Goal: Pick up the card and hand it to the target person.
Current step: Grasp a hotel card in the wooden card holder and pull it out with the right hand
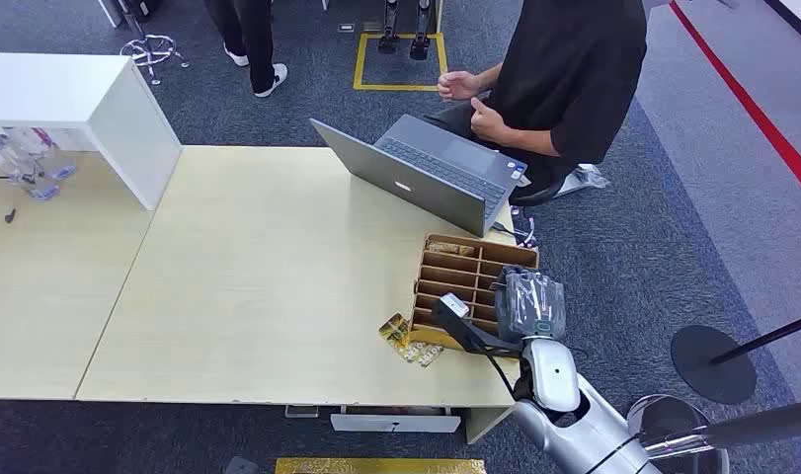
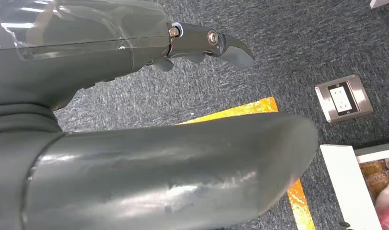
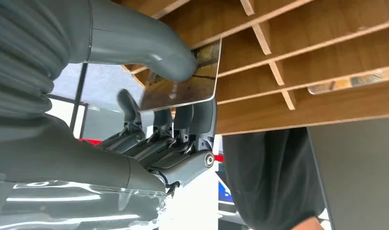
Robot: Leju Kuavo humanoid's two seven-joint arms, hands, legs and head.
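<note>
My right hand (image 1: 529,304) hovers over the near right part of the wooden slotted box (image 1: 465,276) at the table's front right corner. In the right wrist view the thumb and fingers of the right hand (image 3: 173,129) pinch a shiny gold-brown card (image 3: 182,86) just above the box's dividers (image 3: 302,72). The target person (image 1: 574,69), in a black shirt, sits beyond the table's far right edge with both hands raised near the chest. My left hand (image 2: 135,167) hangs over grey carpet and holds nothing, its fingers apart.
An open grey laptop (image 1: 426,173) stands between the box and the person. Loose gold cards (image 1: 408,341) lie on the table left of the box. A white cabinet (image 1: 80,99) and bottles (image 1: 31,163) are far left. A second person's legs (image 1: 248,39) stand behind.
</note>
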